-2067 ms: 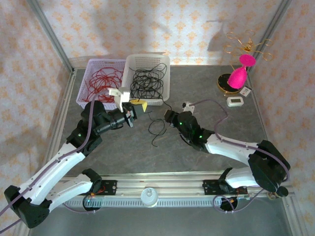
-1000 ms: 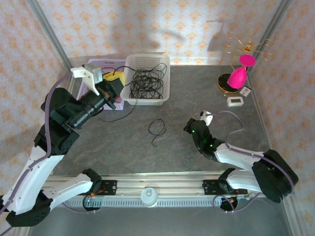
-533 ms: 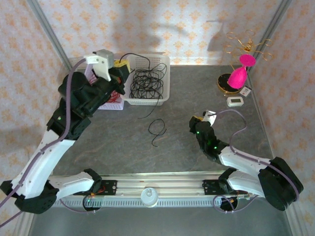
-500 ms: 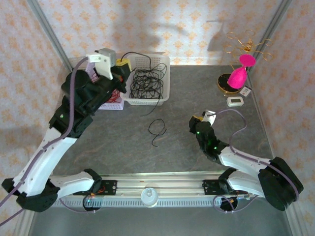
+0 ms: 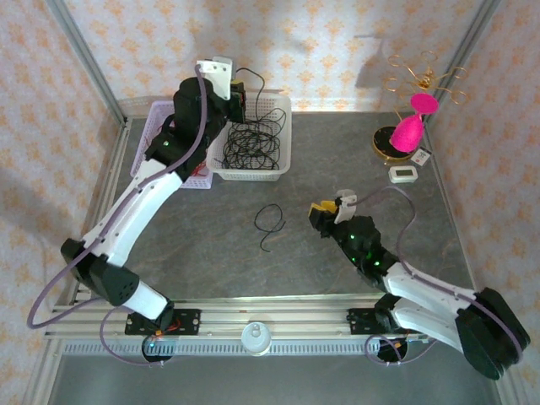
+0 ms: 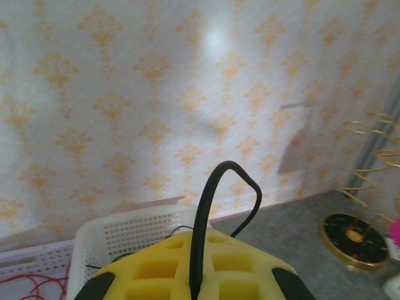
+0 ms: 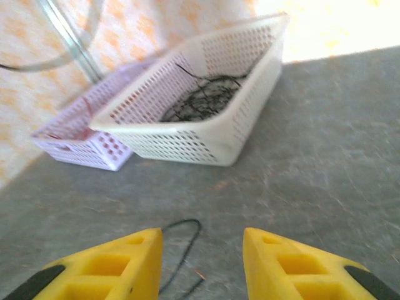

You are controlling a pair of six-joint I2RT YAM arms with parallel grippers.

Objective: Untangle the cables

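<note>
1. Basket of lilac plastic [image 5: 159, 110] is set at the far left of the table [image 5: 211, 245], and the red cable [image 6: 34, 284] is seen lying in it.
2. The left gripper [image 5: 239, 91] is raised high over the far left edge of the white basket [image 5: 253, 175]. In the wrist view its yellow pads [image 6: 156, 275] are pressed together on a black cable [image 6: 206, 206], which is arched up out of them in a loop.
3. The white basket is placed just beside the lilac one, on its right, and black coils [image 5: 253, 139] are piled inside it.
4. A loose cable [image 5: 268, 224], black and curled, is laid on the bare table near the middle, apart from both baskets.
5. The right gripper [image 5: 321, 213] is seen low, right of that loose cable and pointed toward the baskets. Its jaws are spread apart.
6. A pink vase [image 5: 409, 128], a gold wire stand [image 5: 422, 76] and a small white device [image 5: 403, 174] are grouped at the far right.
</note>
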